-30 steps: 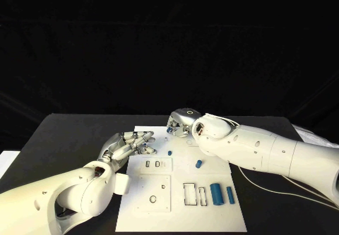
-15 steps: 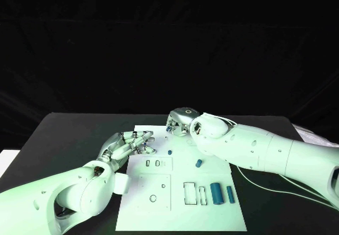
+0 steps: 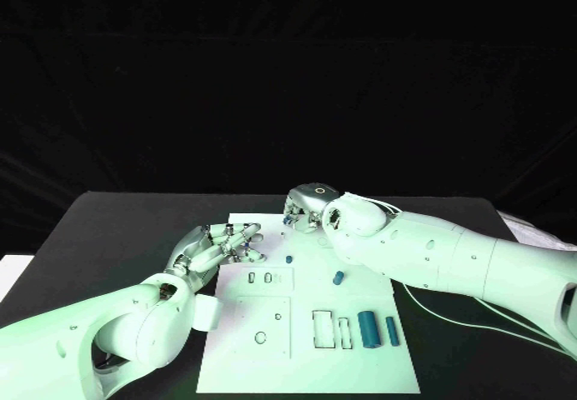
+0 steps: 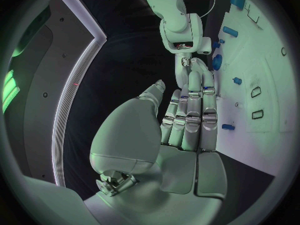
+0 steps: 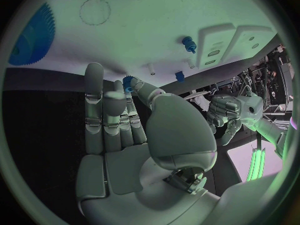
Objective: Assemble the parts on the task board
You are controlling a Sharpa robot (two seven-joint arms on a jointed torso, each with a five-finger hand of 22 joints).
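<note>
Black backdrop, black counter with the white task board lying in the middle of it.

Count in head view: four blue parts loose on the board. Two cylinders, a thick one and a thin one, lie side by side on the near right of the board, well apart from both hands. A short blue peg lies just below the right robot hand, and a small blue pin sits between the two hands. The right wrist view adds a blue gear on the board, beyond that hand's fingertips.

The board has rectangular slots and round holes cut in raised panels. Two tall slots sit just left of the cylinders.

The left robot hand is at the board's far left edge, fingers straight, held together, nothing in them: released. The right robot hand is at the board's far edge, fingers pointing down at the board. In its wrist view a small blue part sits at the fingertips, apparently pinched against the thumb.

Versus 1 s ago: both hands and all loose parts sit in the same places; no visible shift.
</note>
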